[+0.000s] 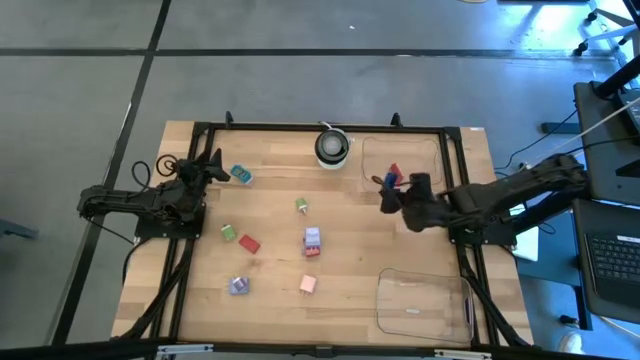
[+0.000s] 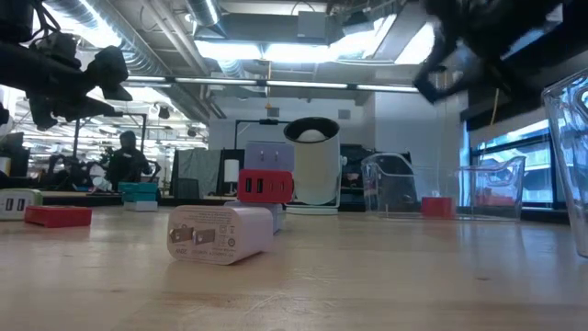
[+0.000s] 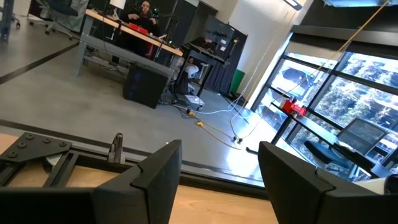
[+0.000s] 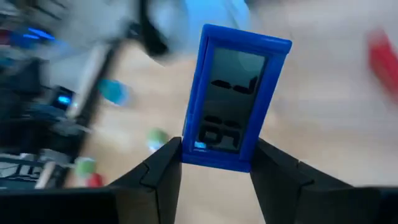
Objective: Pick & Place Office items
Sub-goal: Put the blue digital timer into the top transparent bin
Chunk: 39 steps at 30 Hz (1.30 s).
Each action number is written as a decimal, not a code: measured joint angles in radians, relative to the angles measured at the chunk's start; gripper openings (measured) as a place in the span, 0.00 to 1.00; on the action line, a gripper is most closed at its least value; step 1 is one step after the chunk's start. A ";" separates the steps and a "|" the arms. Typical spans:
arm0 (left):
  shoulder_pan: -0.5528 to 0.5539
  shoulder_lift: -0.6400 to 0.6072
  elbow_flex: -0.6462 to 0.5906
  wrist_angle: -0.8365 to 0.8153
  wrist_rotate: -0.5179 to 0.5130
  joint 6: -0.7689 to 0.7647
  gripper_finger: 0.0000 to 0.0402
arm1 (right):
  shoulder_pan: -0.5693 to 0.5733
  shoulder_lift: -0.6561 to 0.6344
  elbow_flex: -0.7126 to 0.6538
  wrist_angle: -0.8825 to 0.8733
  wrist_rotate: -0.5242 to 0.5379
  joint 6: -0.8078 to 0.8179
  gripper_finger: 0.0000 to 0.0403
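Small office items lie scattered on the wooden table: a teal one (image 1: 241, 175), two green ones (image 1: 301, 206) (image 1: 228, 232), a red one (image 1: 249, 243), a lilac one (image 1: 312, 238), another lilac one (image 1: 239, 286) and a pink one (image 1: 308, 285). My right gripper (image 1: 388, 192) (image 4: 217, 165) hovers by the far clear tray (image 1: 430, 150), shut on a blue item (image 1: 388, 181) (image 4: 235, 106). A red item (image 1: 394, 172) lies in that tray. My left gripper (image 1: 212, 163) (image 3: 217, 168) waits open, raised at the table's far left. My right gripper pinches the blue item between its two fingers (image 4: 163, 168), at the item's lower end (image 4: 217, 158). The flat blue-framed piece with a dark face stands out beyond the fingertips. It is lifted clear of the table, beside the far tray's left wall.
A round white-and-black object (image 1: 332, 147) stands at the far edge, left of the far tray. A second clear tray (image 1: 420, 300) sits at the near right corner. A black frame (image 1: 300, 127) borders the table. In the low view a white plug block (image 2: 220, 234) lies nearest.
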 joint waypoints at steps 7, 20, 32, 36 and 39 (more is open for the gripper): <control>0.000 0.000 0.000 0.000 0.000 -0.001 0.52 | -0.057 -0.024 0.000 0.317 0.175 -0.679 0.41; 0.000 0.000 0.000 0.000 0.000 -0.105 0.52 | -0.232 -0.025 0.002 0.758 -0.174 -1.319 0.41; 0.000 0.000 0.000 0.008 0.054 -0.186 0.52 | -0.369 -0.025 0.002 0.756 -0.442 -1.357 0.41; 0.000 0.000 0.000 0.008 0.092 -0.196 0.52 | -0.419 -0.023 0.003 0.684 -0.458 -1.311 0.41; 0.000 0.000 0.000 0.008 0.096 -0.224 0.52 | -0.474 -0.023 0.003 0.570 -0.444 -1.182 0.41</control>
